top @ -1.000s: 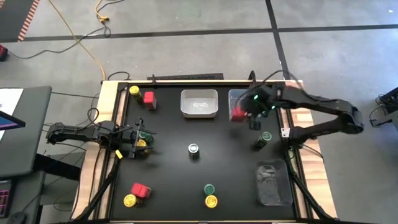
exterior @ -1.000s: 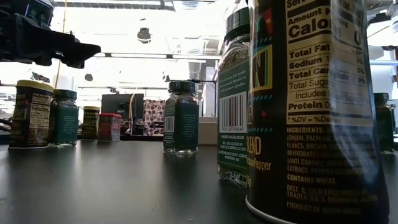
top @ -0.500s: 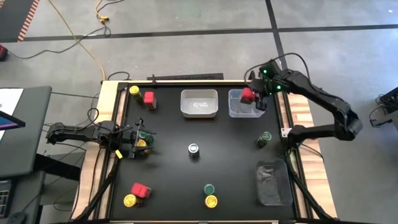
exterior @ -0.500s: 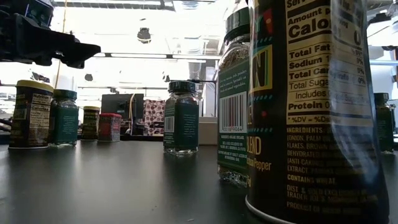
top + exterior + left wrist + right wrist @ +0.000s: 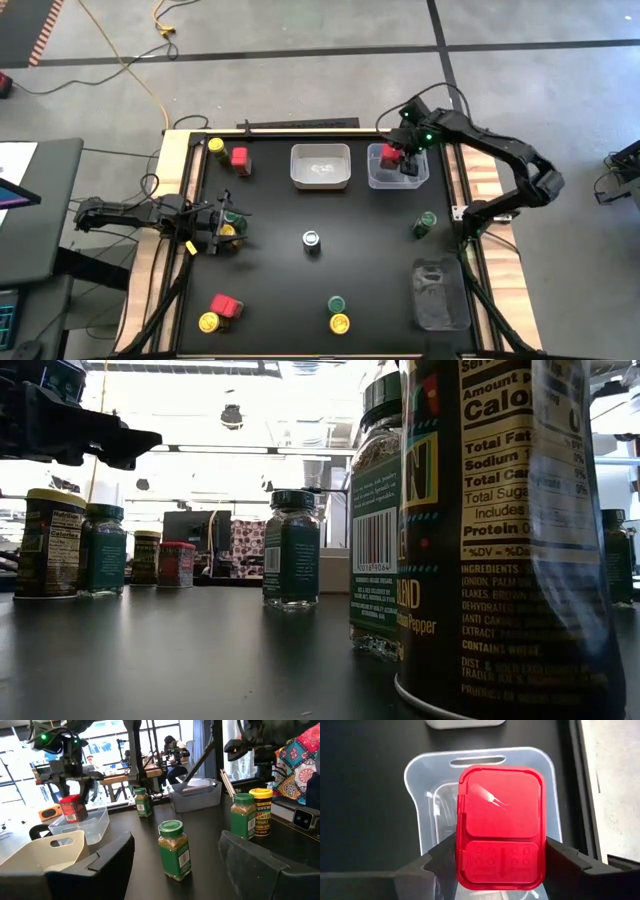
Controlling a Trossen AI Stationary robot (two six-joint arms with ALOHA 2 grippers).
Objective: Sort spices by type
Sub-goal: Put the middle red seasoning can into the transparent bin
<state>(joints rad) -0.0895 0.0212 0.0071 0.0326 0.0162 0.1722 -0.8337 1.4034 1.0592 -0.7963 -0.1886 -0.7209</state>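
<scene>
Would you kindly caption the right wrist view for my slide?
Right gripper holds a red spice box above a clear bin.

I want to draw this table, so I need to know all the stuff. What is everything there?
green-lidded jars: four, green, spread over the table
yellow-lidded jars: four, yellow, left side and near edge
red boxes: three, red, two at the left, one held
white bin: one, white, far edge
clear bins: two, clear, far right and near right
table: one, black
left hand: open, above two jars at the left
right hand: holding a red box over the far clear bin
</scene>
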